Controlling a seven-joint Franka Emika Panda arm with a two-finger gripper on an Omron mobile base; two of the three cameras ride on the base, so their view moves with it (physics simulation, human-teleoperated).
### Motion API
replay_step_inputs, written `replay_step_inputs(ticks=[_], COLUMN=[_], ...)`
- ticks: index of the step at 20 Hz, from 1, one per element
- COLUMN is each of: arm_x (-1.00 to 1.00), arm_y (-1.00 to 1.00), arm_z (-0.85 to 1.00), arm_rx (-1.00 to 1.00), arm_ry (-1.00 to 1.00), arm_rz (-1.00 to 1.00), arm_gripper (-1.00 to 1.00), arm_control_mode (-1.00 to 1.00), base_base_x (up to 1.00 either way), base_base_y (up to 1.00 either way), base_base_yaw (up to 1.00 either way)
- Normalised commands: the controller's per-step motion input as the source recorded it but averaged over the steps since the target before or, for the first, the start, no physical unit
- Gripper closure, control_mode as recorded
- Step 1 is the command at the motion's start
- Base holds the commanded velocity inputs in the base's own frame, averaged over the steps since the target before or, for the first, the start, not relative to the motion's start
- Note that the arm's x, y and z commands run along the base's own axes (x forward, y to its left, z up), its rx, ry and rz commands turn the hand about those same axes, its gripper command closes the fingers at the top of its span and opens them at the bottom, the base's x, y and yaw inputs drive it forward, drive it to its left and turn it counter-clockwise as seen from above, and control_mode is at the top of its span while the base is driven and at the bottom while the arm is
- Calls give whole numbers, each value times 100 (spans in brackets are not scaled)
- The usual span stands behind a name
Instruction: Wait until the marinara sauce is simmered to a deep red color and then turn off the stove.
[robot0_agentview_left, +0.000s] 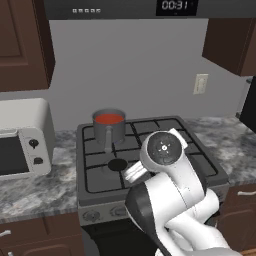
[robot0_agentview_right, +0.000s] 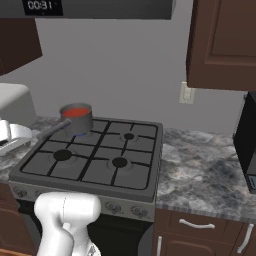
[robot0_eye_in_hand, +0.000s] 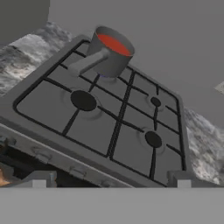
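Grey pot (robot0_agentview_left: 109, 131) on back-left burner of stove (robot0_agentview_right: 145, 172), red marinara sauce (robot0_eye_in_hand: 113, 45) inside, handle toward front, gripper (robot0_eye_in_hand: 111, 181) released, jaws wide, hovering before the knobs (robot0_agentview_right: 114, 207), touching nothing

Pot (robot0_agentview_right: 77, 121) of red marinara sauce (robot0_agentview_right: 76, 112) on the stove's (robot0_agentview_right: 95, 162) rear-left burner.

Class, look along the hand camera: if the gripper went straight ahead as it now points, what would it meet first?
Probably the stove: its black grates, short of the pot at the back-left burner. Depth is unclear.
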Motion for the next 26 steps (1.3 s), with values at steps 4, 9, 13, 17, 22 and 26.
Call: replay_step_inputs(ticks=[4,9,13,17,22,26], arm_x=[-17,-1,-3,-3,-7,-1], arm_y=[18,8,0,0,0,0], arm_z=[-17,-30,-44,-58,-64,-53], arm_rx=[-17,-25,-26,-25,-23,-16], arm_ry=[-8,-15,-22,-25,-25,-19], arm_rz=[12,7,5,5,5,3], arm_gripper=[-100,-100,-100,-100,-100,-100], arm_control_mode=[-100,-100,-100,-100,-100,-100], base_base_x=[0,0,0,0,0,0], base_base_y=[0,0,0,0,0,0], base_base_yaw=[0,0,0,0,0,0])
